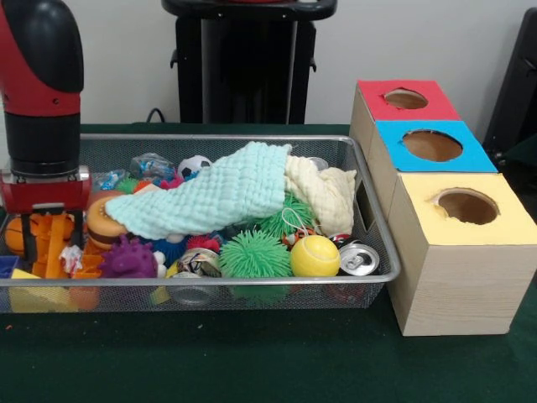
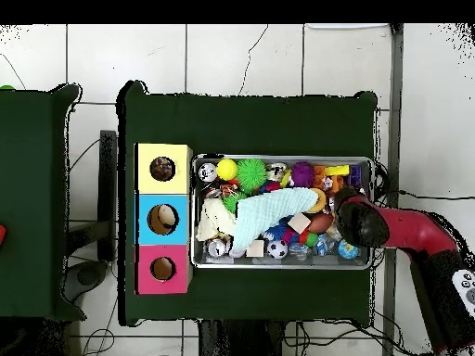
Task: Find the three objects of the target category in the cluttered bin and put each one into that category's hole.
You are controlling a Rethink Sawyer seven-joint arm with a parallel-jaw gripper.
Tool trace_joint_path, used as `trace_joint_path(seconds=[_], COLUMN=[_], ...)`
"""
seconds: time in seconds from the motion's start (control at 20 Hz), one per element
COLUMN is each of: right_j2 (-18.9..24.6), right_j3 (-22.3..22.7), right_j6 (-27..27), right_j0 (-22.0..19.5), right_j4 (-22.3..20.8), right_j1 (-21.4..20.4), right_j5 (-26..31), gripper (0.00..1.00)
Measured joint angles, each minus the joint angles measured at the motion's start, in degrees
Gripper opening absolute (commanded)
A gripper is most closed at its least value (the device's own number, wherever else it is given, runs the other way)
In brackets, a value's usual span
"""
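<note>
The mint-green towel point(image 1: 205, 198) covers much of the bin's point(image 1: 252, 281) contents. The arm point(image 1: 42, 92) is cut off by the front view's left edge. Gripper state is open.

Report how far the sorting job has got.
Done: nothing confirmed; the yellow box's hole shows no readable contents. In hand: the gripper is down in the bin at the end away from the boxes; nothing is grasped. Left: a small white piece with red print shows between the gripper's fingers; the mint towel covers the middle.

table point(image 1: 252, 361) — dark green top | on it: bin point(image 1: 369, 210), three wooden boxes point(image 1: 461, 277) — side by side
</note>
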Motion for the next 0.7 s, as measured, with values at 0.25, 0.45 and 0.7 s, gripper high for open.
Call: trace_joint_path(seconds=[0.25, 0.45, 0.7], right_j2=[-0.35, -3.34, -7.27], right_j3=[1.56, 2.09, 2.12], right_j6=[0.00, 0.00, 0.00], right_j0=[0.10, 3.39, 7.82], right_j4=[-1.67, -4.01, -5.37], right_j1=[-0.05, -0.68, -1.41], right_j5=[-3.61, -8.18, -11.53], gripper=[1.00, 1.00, 1.00])
